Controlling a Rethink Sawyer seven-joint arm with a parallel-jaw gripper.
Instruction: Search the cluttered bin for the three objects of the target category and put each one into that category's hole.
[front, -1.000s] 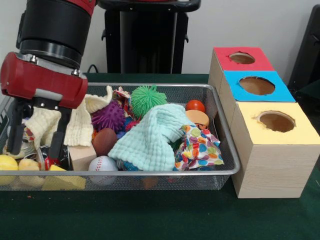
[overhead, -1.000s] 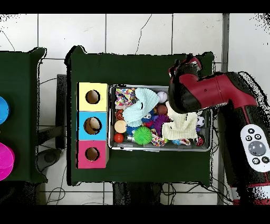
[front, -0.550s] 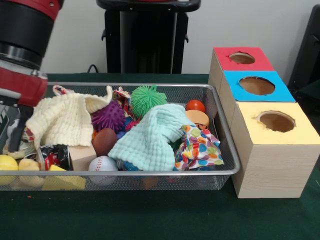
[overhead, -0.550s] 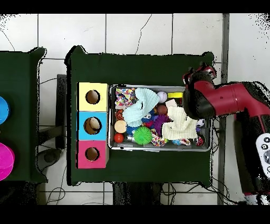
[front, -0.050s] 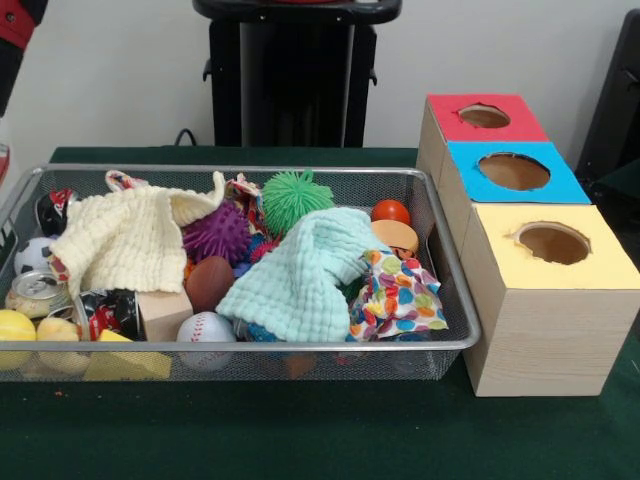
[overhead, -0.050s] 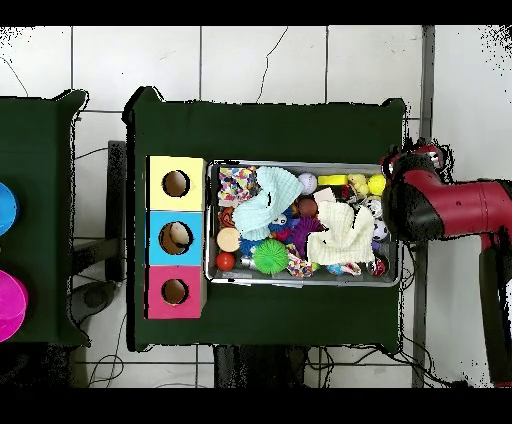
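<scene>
Fingers are not visible to you in either view: the arm (overhead, -0.050s: 440, 205) sits off the bin's end in the overhead view, its gripper hidden under the wrist, so you cannot tell how wide it stands or whether it carries anything. Nothing of it touches the clutter. As for progress, your wire bin (front, -0.050s: 452, 300) looks full: yellow cloth (front, -0.050s: 120, 240), mint cloth (front, -0.050s: 305, 275), green spiky ball (front, -0.050s: 297, 198), baseball (front, -0.050s: 206, 328) and more all lie inside. You can see something pale in the blue box's hole (overhead, -0.050s: 176, 237); the yellow hole (overhead, -0.050s: 176, 183) and red hole (overhead, -0.050s: 175, 291) look empty. Most sorting remains.
</scene>
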